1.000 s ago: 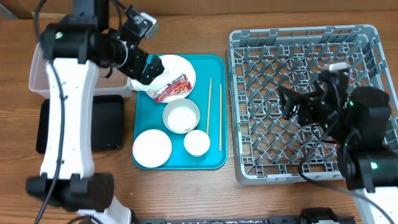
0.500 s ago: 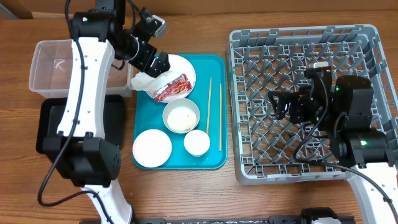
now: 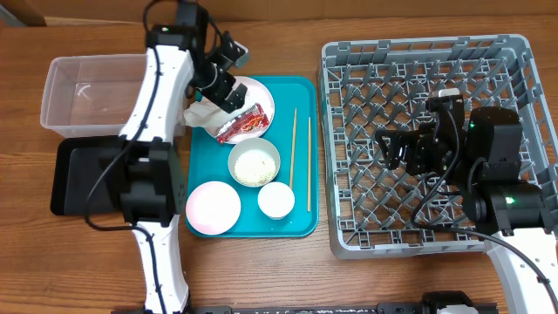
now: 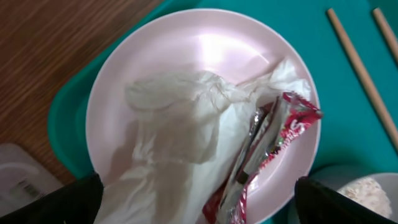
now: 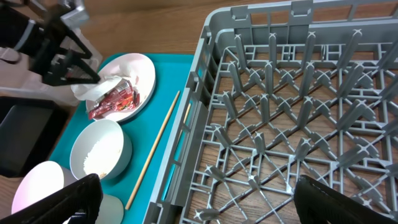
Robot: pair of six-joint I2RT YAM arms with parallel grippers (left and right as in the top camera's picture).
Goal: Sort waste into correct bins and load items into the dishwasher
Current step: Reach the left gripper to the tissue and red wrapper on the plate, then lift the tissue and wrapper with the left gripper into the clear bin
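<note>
While its fingers stand spread wide and hold nothing, the left gripper [image 3: 228, 94] hangs just above the napkin [image 4: 180, 130]. The napkin lies on the large plate [image 4: 205, 37] at the far end of the teal tray [image 3: 296, 222], overlapping the wrapper [image 4: 267, 155]. A pinch here may catch both and mix the waste.

The right gripper [image 3: 391, 148], likewise spread and empty, hovers over the rack [image 3: 331, 131].

Counted: one napkin, one wrapper, one large plate, one small plate [image 3: 214, 208], two bowls [image 3: 275, 200], two chopsticks [image 3: 308, 166].
</note>
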